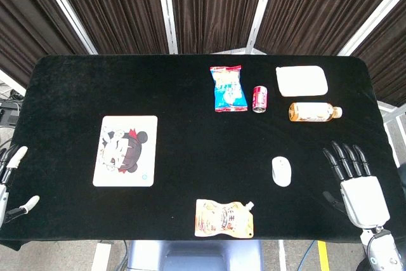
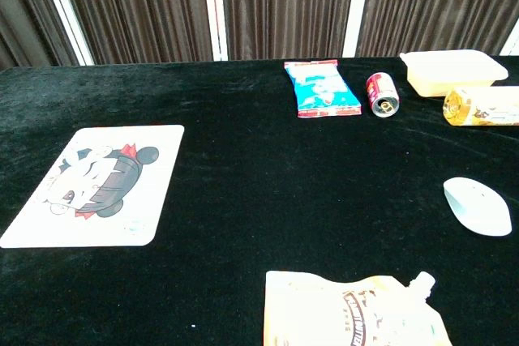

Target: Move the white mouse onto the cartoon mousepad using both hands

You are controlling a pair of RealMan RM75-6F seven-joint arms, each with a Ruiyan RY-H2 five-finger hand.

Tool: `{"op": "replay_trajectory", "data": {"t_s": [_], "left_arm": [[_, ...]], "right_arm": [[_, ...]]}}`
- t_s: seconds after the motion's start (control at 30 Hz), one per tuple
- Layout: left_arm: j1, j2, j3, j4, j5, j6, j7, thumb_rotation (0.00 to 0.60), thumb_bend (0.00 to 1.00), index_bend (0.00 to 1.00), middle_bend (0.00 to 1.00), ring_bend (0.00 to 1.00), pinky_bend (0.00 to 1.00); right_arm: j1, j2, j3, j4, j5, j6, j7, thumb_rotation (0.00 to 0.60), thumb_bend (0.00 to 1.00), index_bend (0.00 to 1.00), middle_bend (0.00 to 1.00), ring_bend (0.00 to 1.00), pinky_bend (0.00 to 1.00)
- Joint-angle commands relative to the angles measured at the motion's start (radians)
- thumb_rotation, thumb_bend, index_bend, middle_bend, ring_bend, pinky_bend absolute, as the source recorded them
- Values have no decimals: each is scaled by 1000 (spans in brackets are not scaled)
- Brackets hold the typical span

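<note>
The white mouse point(image 1: 281, 171) point(image 2: 477, 206) lies on the black table toward the front right. The cartoon mousepad point(image 1: 125, 150) point(image 2: 96, 185) lies flat at the left side, far from the mouse. My right hand point(image 1: 355, 186) is over the table's right front corner, fingers spread and extended, holding nothing, a short way right of the mouse. My left hand point(image 1: 14, 182) shows only as pale fingertips at the left edge of the head view, apart and holding nothing. Neither hand appears in the chest view.
A blue snack bag point(image 1: 228, 89) point(image 2: 322, 88), a red can point(image 1: 259, 99) point(image 2: 382, 91), a white box point(image 1: 302, 80) point(image 2: 452, 70) and a tea bottle point(image 1: 313, 112) point(image 2: 482, 107) sit at the back right. A yellow spouted pouch point(image 1: 224, 218) point(image 2: 353, 312) lies at the front edge.
</note>
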Motion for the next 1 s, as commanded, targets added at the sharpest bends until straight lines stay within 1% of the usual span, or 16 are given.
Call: {"op": "replay_trajectory", "data": {"t_s": [0.03, 0.17, 0.23, 0.33, 0.37, 0.43, 0.6, 0.63, 0.7, 0.83, 0.9, 1.0], "left_arm": [[-1, 0, -1, 1, -4, -2, 1, 600, 0, 0, 0, 0, 0], [-4, -4, -2, 3, -18, -17, 7, 600, 0, 0, 0, 0, 0], [-8, -5, -5, 3, -24, -25, 11, 600, 0, 0, 0, 0, 0], [-14, -10, -12, 1, -33, -31, 20, 600, 0, 0, 0, 0, 0], [-17, -13, -17, 0, -37, -35, 25, 600, 0, 0, 0, 0, 0], [-29, -24, -29, 4, -62, -54, 51, 600, 0, 0, 0, 0, 0], [-40, -47, -47, 7, -112, -78, 93, 600, 0, 0, 0, 0, 0], [-44, -54, -53, 11, -126, -82, 105, 600, 0, 0, 0, 0, 0], [-49, -64, -61, 11, -147, -91, 122, 600, 0, 0, 0, 0, 0], [-60, -84, -76, 16, -180, -102, 156, 600, 0, 0, 0, 0, 0], [-66, -96, -85, 27, -214, -118, 179, 600, 0, 0, 0, 0, 0], [-73, -111, -100, 43, -256, -126, 214, 600, 0, 0, 0, 0, 0]], "right_arm": [[5, 1, -4, 4, 0, -12, 5, 600, 0, 47, 0, 0, 0], [25, -2, -11, 23, 2, -54, 24, 600, 0, 47, 0, 0, 0], [53, -3, -18, 55, -16, -93, 52, 600, 0, 47, 0, 0, 0], [108, -4, -30, 132, -57, -159, 110, 600, 0, 48, 0, 0, 0], [148, -9, -39, 194, -100, -192, 158, 600, 0, 47, 0, 0, 0], [257, -41, -65, 386, -220, -266, 225, 600, 0, 47, 2, 0, 0], [376, -129, -113, 684, -363, -235, 372, 600, 0, 50, 7, 0, 0], [404, -154, -125, 763, -398, -216, 387, 600, 0, 50, 8, 0, 0], [442, -190, -145, 876, -445, -188, 395, 600, 0, 50, 9, 0, 0], [501, -244, -181, 1039, -496, -156, 405, 600, 0, 51, 11, 0, 0], [542, -270, -210, 1120, -531, -135, 412, 600, 0, 50, 14, 0, 0], [567, -310, -239, 1197, -547, -109, 429, 600, 0, 51, 22, 0, 0]]}}
